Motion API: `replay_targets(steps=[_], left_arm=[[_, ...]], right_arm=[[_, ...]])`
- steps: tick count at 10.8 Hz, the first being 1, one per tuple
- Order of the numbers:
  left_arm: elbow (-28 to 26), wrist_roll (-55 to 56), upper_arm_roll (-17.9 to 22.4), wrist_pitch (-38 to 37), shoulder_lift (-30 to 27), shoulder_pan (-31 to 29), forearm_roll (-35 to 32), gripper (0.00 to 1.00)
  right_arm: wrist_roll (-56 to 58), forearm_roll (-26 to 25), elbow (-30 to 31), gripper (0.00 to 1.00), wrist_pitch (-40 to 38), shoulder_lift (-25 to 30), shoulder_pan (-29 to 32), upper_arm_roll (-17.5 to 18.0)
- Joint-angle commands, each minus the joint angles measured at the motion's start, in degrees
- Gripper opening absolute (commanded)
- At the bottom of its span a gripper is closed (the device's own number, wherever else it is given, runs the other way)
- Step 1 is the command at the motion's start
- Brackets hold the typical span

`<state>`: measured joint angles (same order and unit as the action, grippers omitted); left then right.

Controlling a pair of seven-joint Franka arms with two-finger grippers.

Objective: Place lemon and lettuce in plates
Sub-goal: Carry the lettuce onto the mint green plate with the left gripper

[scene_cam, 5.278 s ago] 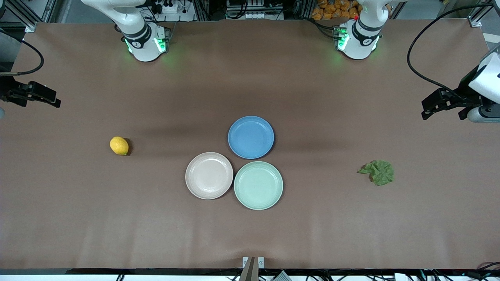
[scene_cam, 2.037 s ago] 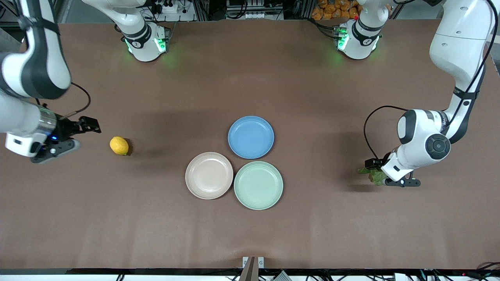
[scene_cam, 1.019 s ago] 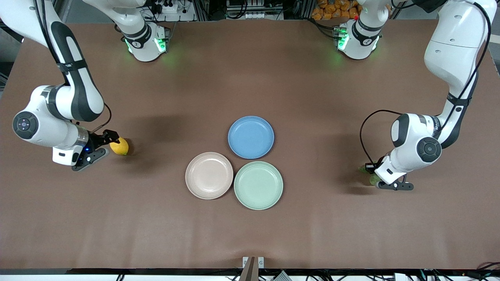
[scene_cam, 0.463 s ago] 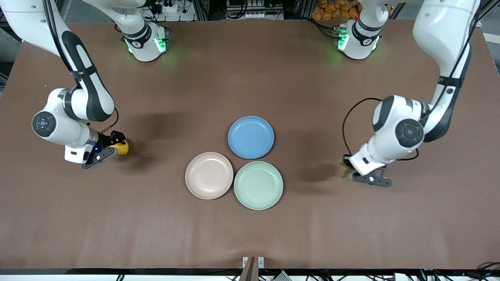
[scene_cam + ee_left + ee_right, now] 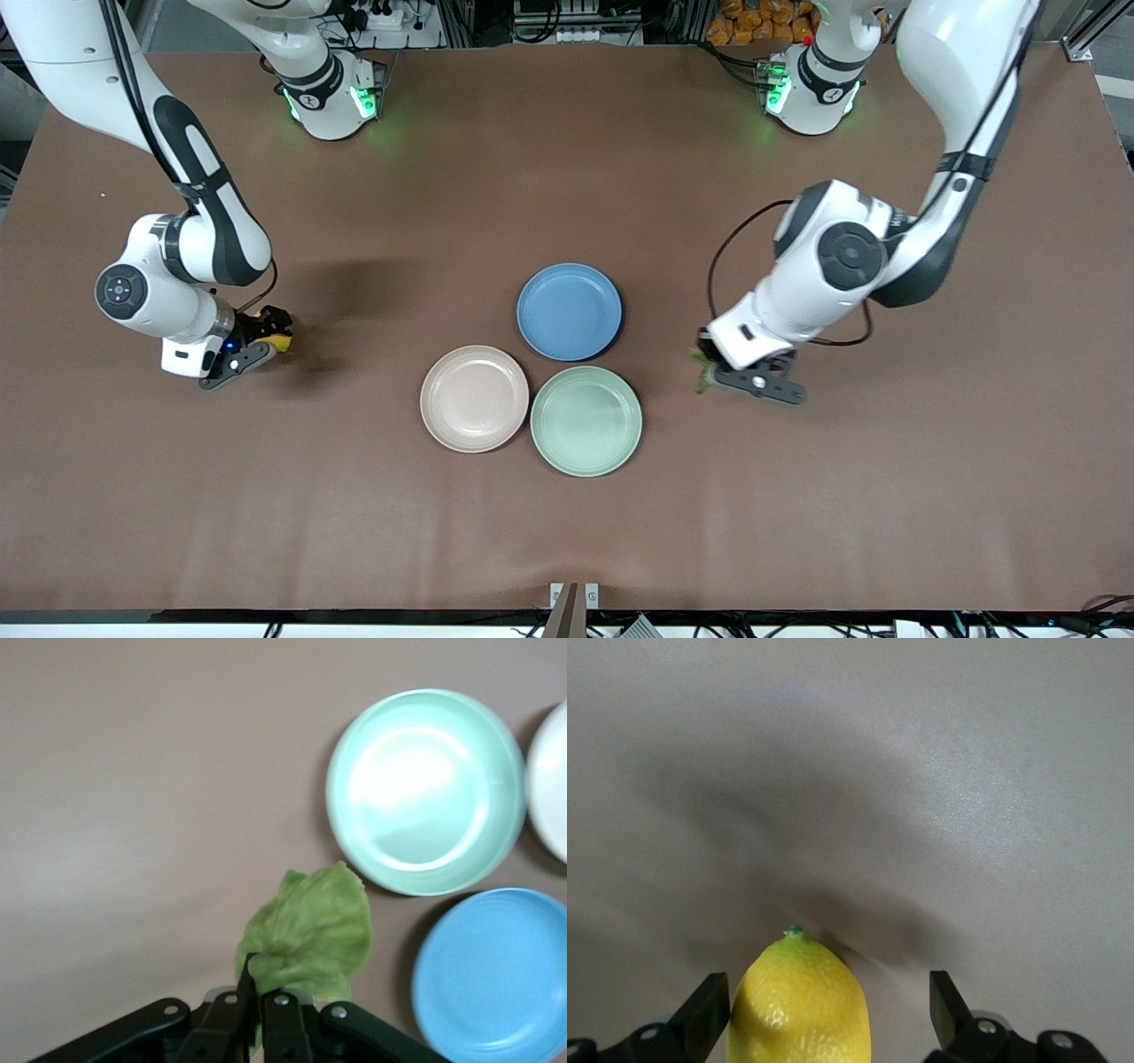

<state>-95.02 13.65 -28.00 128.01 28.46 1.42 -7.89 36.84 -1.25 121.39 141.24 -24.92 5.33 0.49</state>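
The yellow lemon (image 5: 282, 341) lies on the table toward the right arm's end. My right gripper (image 5: 268, 331) is low over it and open. In the right wrist view the lemon (image 5: 799, 1008) sits between the fingers (image 5: 709, 1012), touching one, with a gap to the other. My left gripper (image 5: 705, 363) is shut on the green lettuce leaf (image 5: 702, 373) and holds it above the table beside the mint green plate (image 5: 586, 421). The leaf (image 5: 312, 932) hangs from the shut gripper (image 5: 255, 973). The pink-beige plate (image 5: 474, 398) touches the green plate; both are empty.
A blue plate (image 5: 569, 311) stands empty next to the two plates, farther from the front camera. It also shows in the left wrist view (image 5: 496, 979), beside the green plate (image 5: 425, 790). Brown table covering lies all round.
My left gripper has lifted the lettuce and carried it toward the plates. My right gripper has come down around the lemon, which has not moved.
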Motion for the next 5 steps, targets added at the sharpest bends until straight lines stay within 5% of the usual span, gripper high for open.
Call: replay_targets(steps=[1,5], left_arm=[[8.4,0.9,0.1,2.0,7.4,5.1,0.6,0.00],[8.8,0.2,3.3,16.6,14.2,12.1,0.1,0.00]], right_arm=[[0.6,-1.2,1.6,1.00,1.7,0.1,1.8,1.0],[1.8,-1.2,4.1,1.00,3.3,0.3,3.2,1.0]])
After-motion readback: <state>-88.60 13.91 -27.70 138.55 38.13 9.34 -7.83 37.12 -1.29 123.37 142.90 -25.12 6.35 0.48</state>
